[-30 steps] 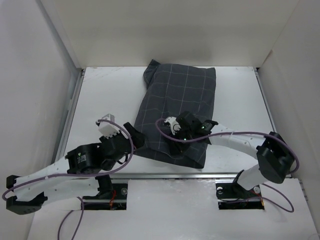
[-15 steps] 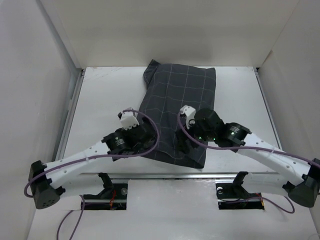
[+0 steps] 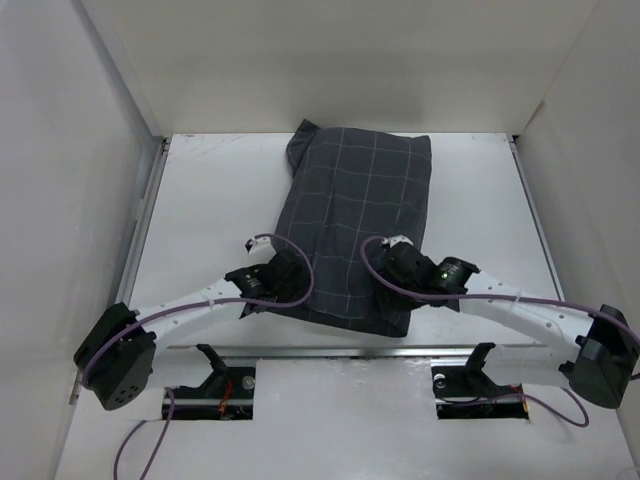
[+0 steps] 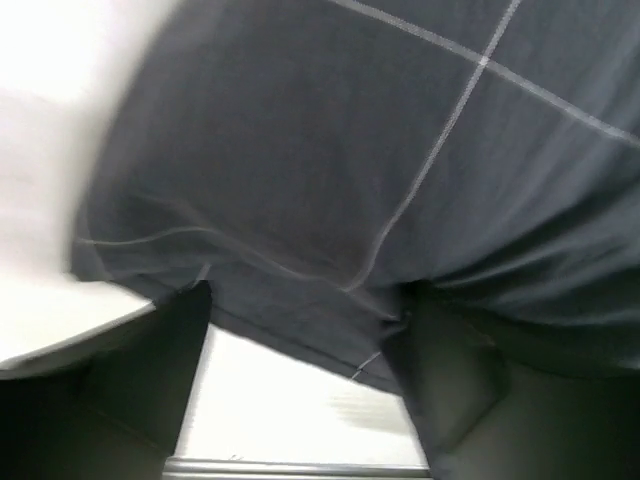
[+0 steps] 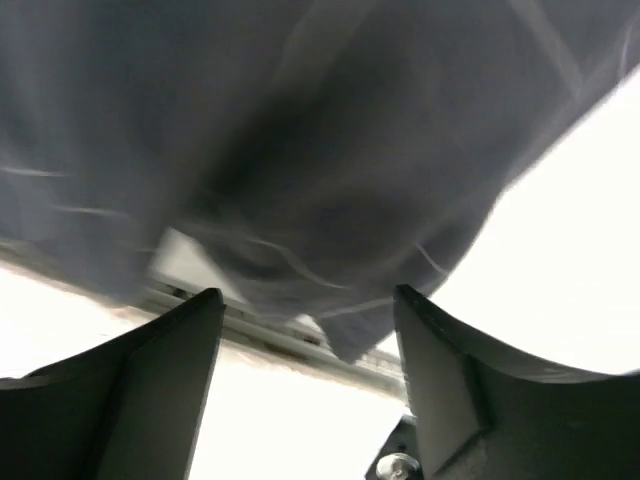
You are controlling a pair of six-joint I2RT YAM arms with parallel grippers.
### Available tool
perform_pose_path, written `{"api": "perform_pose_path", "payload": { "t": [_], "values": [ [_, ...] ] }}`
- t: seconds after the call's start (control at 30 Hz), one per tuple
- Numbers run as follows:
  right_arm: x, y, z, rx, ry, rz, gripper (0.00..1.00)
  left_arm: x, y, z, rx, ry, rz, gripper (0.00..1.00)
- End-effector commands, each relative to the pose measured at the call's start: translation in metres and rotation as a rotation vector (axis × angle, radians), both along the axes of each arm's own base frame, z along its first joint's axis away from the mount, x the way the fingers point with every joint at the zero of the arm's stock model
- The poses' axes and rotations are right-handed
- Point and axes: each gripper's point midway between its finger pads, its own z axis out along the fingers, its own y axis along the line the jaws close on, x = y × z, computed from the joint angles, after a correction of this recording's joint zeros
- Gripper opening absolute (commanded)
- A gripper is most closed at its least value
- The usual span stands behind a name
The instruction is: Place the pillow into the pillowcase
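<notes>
The dark grey checked pillowcase (image 3: 355, 225) lies plump and lengthwise in the middle of the table. No white pillow shows in any view. My left gripper (image 3: 287, 283) is at the case's near left edge. In the left wrist view it (image 4: 305, 335) is open, and the case's hem (image 4: 350, 150) runs across just past the fingertips. My right gripper (image 3: 392, 292) is at the near right corner. In the right wrist view it (image 5: 310, 315) is open, with the case's corner (image 5: 300, 120) hanging between the fingers.
The white table (image 3: 200, 200) is walled in by white panels at the left, back and right. A metal rail (image 3: 330, 350) runs along the near edge just in front of the case's hem, and also shows in the right wrist view (image 5: 290, 340).
The left arm has dropped low. The left gripper has moved right to the case's near left edge, and the right gripper has moved right to its near right corner.
</notes>
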Motion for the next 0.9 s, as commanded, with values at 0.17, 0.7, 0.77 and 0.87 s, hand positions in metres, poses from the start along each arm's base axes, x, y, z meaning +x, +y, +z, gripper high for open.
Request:
{"api": "perform_pose_path", "payload": {
  "t": [0.17,0.7,0.77,0.87],
  "values": [
    [0.001,-0.014,-0.025,-0.025,0.025,-0.179,0.23,0.005,0.025,-0.024,0.154,0.068,0.068,0.0],
    [-0.055,-0.009,-0.018,0.182,0.195,-0.155,0.22,0.07,0.129,0.005,0.164,0.028,0.428,0.08],
    [-0.044,0.011,0.001,0.268,0.123,-0.068,0.55,0.082,0.131,0.013,0.182,0.004,0.413,0.4],
    [-0.037,0.028,0.04,0.345,0.003,0.117,1.0,0.109,0.146,0.021,0.187,-0.04,0.459,0.5]
  ]
}}
